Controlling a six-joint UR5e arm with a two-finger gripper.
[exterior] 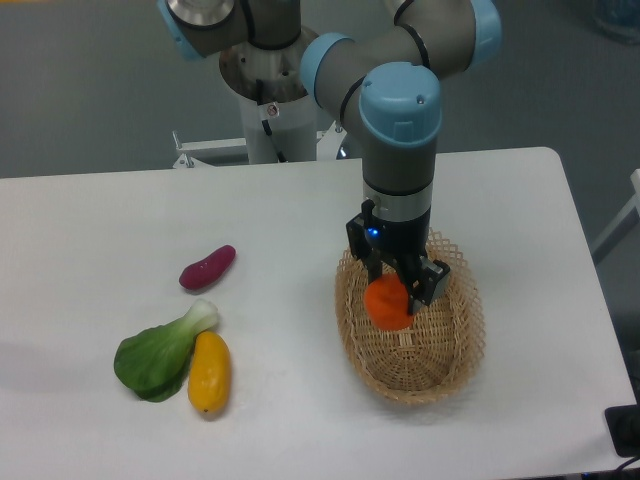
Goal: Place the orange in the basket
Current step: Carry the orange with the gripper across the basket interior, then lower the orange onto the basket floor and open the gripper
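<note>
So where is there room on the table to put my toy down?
The widest bare patch is the back-left of the table, behind the purple sweet potato. There is also room between the yellow fruit and the basket. It is crowded by the green leafy vegetable, and the gripper holds the orange over the basket.

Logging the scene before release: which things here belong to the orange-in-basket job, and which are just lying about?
Part of the job:
orange, held by the gripper over the basket
basket

Just lying about:
purple sweet potato
green leafy vegetable
yellow fruit
</note>
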